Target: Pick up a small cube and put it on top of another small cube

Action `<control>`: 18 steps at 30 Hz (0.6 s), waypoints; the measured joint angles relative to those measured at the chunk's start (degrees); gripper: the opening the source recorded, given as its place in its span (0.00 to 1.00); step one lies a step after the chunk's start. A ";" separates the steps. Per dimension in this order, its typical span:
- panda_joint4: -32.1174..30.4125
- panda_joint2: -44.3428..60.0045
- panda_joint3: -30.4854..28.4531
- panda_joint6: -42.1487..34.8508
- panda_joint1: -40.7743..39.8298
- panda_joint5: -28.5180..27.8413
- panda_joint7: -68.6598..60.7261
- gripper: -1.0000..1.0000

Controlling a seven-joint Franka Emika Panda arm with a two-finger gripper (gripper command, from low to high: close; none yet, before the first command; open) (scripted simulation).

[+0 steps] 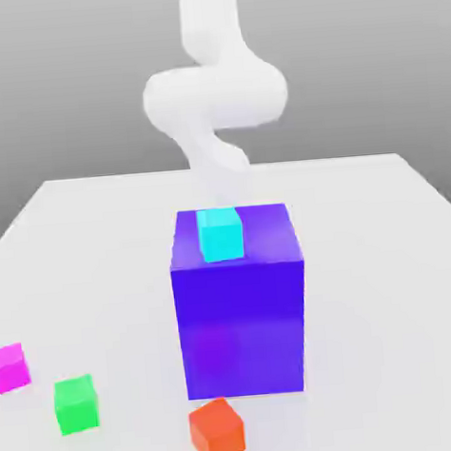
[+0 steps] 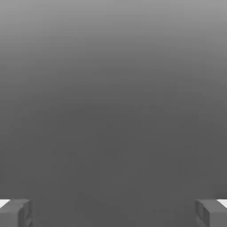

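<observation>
Fingertips [image 2: 15,213] of the gripper [image 2: 113,213] stand wide apart in the hand view, holding nothing. On the white table [image 1: 97,239], the small magenta-pink cube [image 1: 10,367] sits near the exterior view's left edge, beside the green cube [image 1: 75,403], well apart from the blue-violet block [image 1: 241,314] bearing a cyan cube [image 1: 220,234].

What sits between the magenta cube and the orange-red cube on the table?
The green cube lies between the magenta cube and the orange-red cube, seen in the exterior view, apart from both on the white table.
</observation>
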 joint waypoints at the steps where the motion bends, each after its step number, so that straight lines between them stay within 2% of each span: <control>1: -0.33 1.79 -1.71 0.67 0.58 0.27 -2.31 0.50; 10: -3.17 16.45 -16.43 6.43 4.74 4.41 -23.00 0.50; 18: -5.60 30.07 -27.83 11.24 6.22 11.90 -44.00 0.50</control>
